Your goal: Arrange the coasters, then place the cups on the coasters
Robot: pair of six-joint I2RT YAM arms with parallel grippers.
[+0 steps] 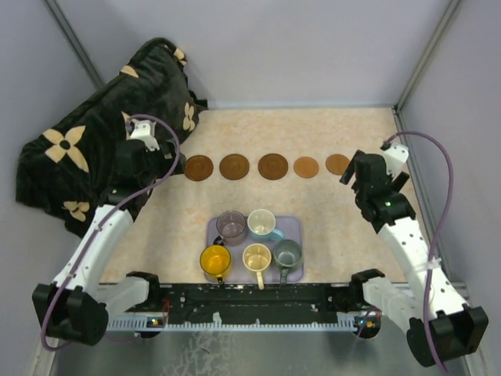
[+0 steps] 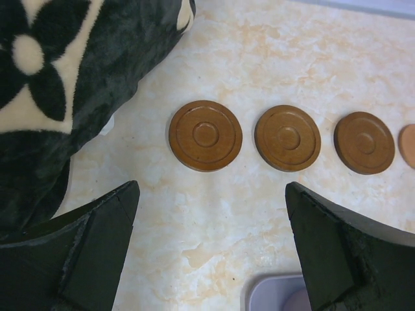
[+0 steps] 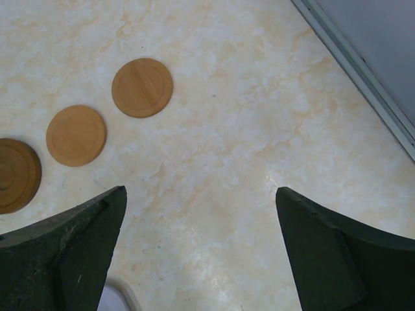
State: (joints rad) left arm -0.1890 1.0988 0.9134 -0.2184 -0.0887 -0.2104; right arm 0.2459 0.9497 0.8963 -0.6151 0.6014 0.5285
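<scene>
Five coasters lie in a row across the table: three dark brown and two lighter, smaller ones. All the cups stand on the lavender tray: purple-grey, white and blue, yellow, cream, grey-green. My left gripper is open above bare table, just short of the leftmost dark coaster. Over bare table near the right end of the row, my right gripper is open too, with the light coasters ahead to its left.
A black blanket with cream flowers is heaped at the back left, close beside the left gripper. Grey walls close in the table, and the right wall's foot runs near the right gripper.
</scene>
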